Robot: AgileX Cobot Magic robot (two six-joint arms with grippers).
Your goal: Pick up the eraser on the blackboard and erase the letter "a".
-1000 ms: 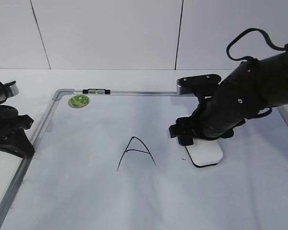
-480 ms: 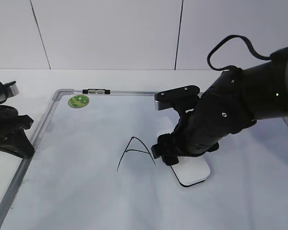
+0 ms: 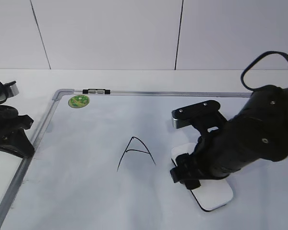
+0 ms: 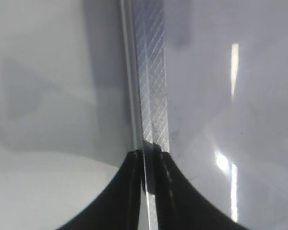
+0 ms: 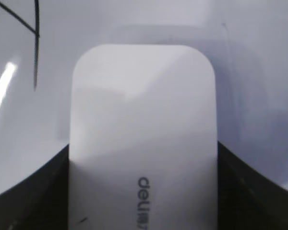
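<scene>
Your right gripper [image 5: 143, 191] clamps the eraser [image 5: 143, 134], marked "deli", on the blackboard [image 3: 86, 191] right of the angular "A" [image 3: 136, 152]. Your left gripper [image 4: 146, 191] pinches the board's frame [image 4: 152, 86].

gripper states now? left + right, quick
Left gripper: shut on the board frame.
Right gripper: shut on the eraser, which lies flat on the whiteboard.
</scene>
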